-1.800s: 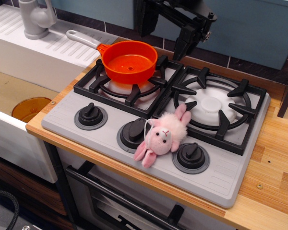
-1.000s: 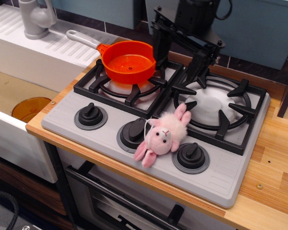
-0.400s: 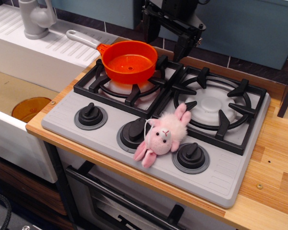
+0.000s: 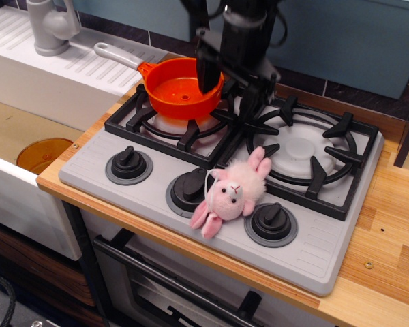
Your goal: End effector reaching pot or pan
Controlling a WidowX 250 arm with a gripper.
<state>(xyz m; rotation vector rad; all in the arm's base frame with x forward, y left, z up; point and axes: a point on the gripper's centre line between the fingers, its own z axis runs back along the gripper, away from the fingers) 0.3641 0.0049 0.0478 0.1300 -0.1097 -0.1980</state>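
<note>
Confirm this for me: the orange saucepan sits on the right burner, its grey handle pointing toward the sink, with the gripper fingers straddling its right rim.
Not quite. The orange saucepan sits on the left burner, not the right burner, which is bare, as the observation.image view shows. The rest holds: its grey handle points toward the sink, and the gripper has its open fingers either side of the pan's right rim.

text: none readable | labels: none | brands: none | numbers: none
</note>
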